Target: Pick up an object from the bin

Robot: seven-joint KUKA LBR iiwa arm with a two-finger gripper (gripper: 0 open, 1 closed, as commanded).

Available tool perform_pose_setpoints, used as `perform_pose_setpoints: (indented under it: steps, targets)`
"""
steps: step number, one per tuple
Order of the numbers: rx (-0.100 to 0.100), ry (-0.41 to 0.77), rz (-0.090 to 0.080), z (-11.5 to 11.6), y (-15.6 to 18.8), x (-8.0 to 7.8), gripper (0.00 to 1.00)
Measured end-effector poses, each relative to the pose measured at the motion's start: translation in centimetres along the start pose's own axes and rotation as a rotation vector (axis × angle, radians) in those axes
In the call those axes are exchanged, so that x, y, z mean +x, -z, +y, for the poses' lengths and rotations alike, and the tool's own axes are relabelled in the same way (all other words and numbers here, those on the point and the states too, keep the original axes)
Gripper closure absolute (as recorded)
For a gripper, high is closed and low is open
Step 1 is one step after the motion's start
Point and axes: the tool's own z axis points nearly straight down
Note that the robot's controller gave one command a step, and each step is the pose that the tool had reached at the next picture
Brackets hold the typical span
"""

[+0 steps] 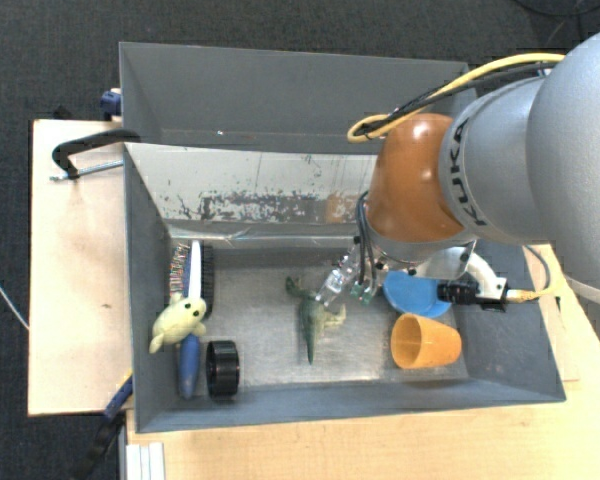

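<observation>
1. On the left side of the bin (145, 268), a brush (194, 268) with a white and blue handle lies along the wall. A soft yellow toy (179, 321) lies across the handle. A black round cap (221, 368) sits just beside them, at the lower left.
2. In the middle of the floor lies a green toy lizard (308, 330). It is long and thin, and its tail points to the bottom of the frame. Nothing else touches it, so I think it is the thing to pick.
3. The claw (345, 286) hangs over the lizard's top end, a bit to the right of it. I cannot tell if the claw is apart or together, or if it touches the toy.
4. To the right of the claw lie a blue round lid (412, 296) and, below it, an orange cup (425, 343). Both are near the claw.
5. To do this well, I think the claw should sit right over the lizard's thick body, not its thin tail. It should go across the body and stay away from the blue lid. It should only lift once the squeeze is firm.
</observation>
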Motion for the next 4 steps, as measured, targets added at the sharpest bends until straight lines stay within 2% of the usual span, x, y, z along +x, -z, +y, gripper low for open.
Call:
perform_pose_setpoints:
  steps: [1, 2, 3, 4]
  targets:
    - [-0.015, 0.094, -0.023, -0.3, -1.4, -1.0, 1.00]
    - [-0.011, 0.091, -0.024, -0.6, -1.6, -1.1, 0.00]
    - [-0.007, -0.048, -0.007, 3.5, 11.5, -1.8, 0.00]
    - [0.008, -0.125, 0.006, 4.1, 3.3, -3.8, 0.00]
